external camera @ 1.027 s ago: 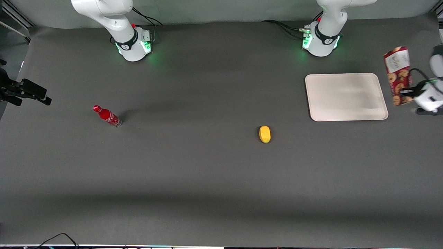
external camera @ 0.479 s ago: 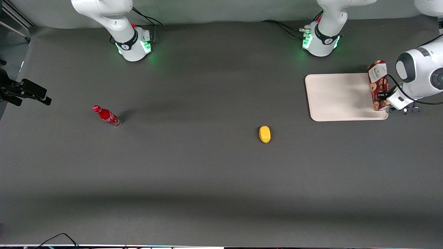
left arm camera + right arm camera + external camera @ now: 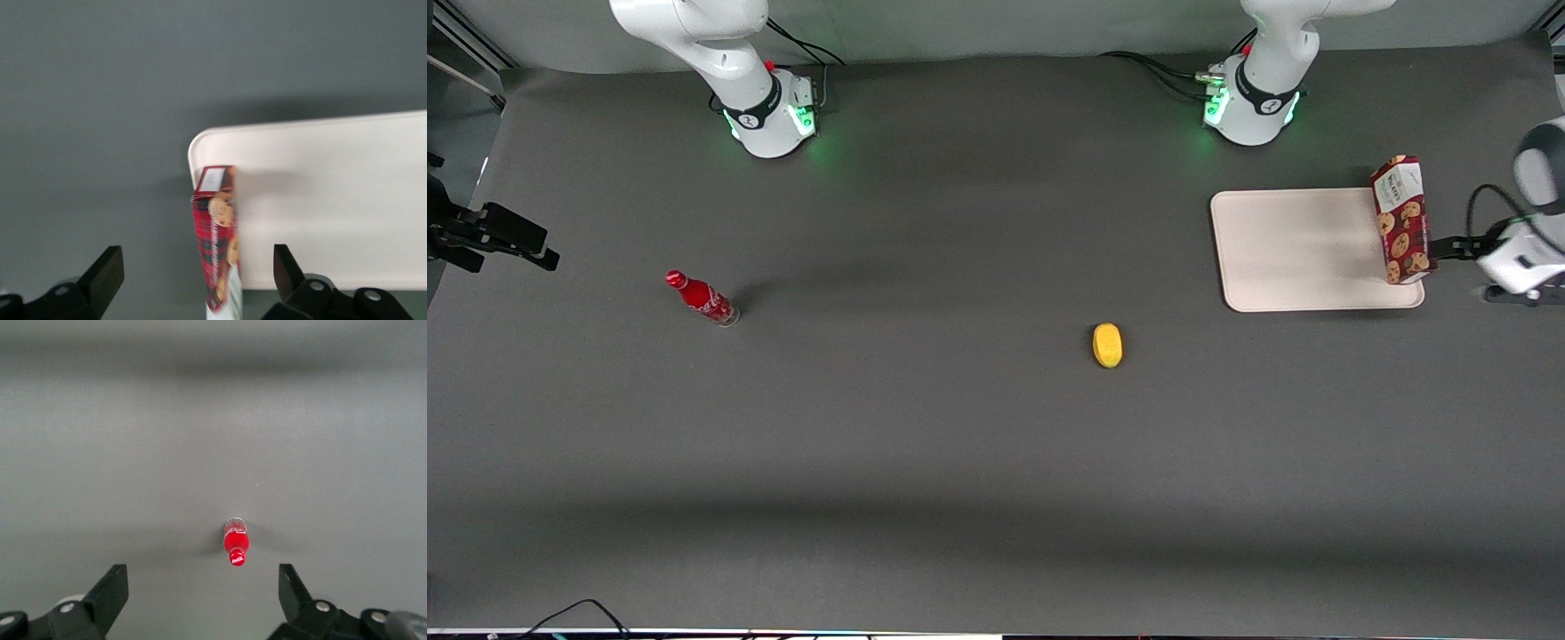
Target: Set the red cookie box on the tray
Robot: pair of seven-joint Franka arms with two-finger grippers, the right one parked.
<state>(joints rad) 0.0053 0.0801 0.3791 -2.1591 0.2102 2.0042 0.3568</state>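
Observation:
The red cookie box stands on a narrow side on the cream-beige tray, along the tray's rim at the working arm's end. My left gripper is beside the box, at its end nearer the front camera, toward the table's edge. In the left wrist view the fingers are spread wide. The box stands between them and touches neither, with the tray under it. The gripper is open and holds nothing.
A yellow oval object lies on the dark table, nearer the front camera than the tray. A small red bottle stands toward the parked arm's end and also shows in the right wrist view.
The box came down from the air onto the tray's rim. Since half a second ago the gripper has let go of it and drawn back toward the table's edge; the box stays standing.

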